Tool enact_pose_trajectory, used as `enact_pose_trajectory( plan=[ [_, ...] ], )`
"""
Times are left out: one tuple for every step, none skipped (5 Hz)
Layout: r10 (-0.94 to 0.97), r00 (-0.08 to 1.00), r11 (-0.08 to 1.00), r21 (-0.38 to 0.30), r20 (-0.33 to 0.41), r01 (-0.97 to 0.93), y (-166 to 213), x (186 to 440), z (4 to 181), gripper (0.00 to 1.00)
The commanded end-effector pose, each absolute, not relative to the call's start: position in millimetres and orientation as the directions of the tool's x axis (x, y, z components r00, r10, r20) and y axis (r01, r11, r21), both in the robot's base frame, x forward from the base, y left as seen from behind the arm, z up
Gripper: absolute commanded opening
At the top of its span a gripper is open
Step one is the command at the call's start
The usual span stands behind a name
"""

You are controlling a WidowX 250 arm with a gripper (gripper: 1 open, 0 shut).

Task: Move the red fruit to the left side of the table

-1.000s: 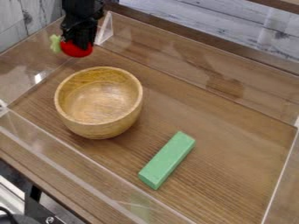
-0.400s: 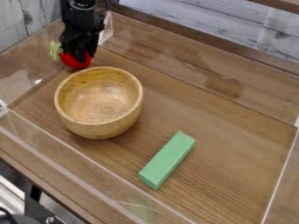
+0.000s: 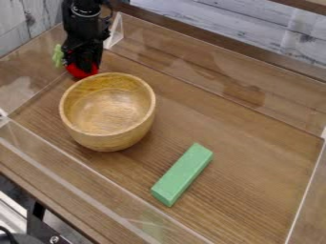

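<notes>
The strawberry [image 3: 80, 70] is at the upper left of the desk [image 3: 235, 105], its leafy green top [image 3: 59, 57] to the left. The hand [image 3: 84, 59] is over it, fingers pinching it. Just below and to the right is the bowl [image 3: 109, 112]; well apart, at the lower right, lies the green block [image 3: 182, 174].

High oblique view down over table [image 3: 242, 105]
</notes>
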State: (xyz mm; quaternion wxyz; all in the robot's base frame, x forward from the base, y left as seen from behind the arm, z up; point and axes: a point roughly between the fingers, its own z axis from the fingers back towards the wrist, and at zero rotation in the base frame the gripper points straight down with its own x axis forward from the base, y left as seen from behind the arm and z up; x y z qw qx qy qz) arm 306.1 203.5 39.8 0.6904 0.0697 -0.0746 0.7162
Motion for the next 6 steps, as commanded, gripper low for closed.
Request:
enact_pose_trajectory(
  plan=[
    [0.972,-0.076,-0.061,-0.074,0.221,-0.995,202.9,313.9,66.2,0.00],
    [0.971,-0.121,-0.109,-0.069,0.204,-0.992,212.3,310.1,65.1,1.00],
    [0.967,-0.167,-0.158,-0.060,0.195,-0.986,218.8,305.3,65.9,0.00],
    [0.968,-0.160,-0.152,-0.054,0.194,-0.987,217.3,305.1,61.2,1.00],
    [0.969,-0.157,-0.151,-0.046,0.191,-0.987,215.8,305.8,56.8,0.00],
    [0.971,-0.152,-0.148,-0.036,0.183,-0.988,213.3,306.4,53.6,0.00]
  ],
)
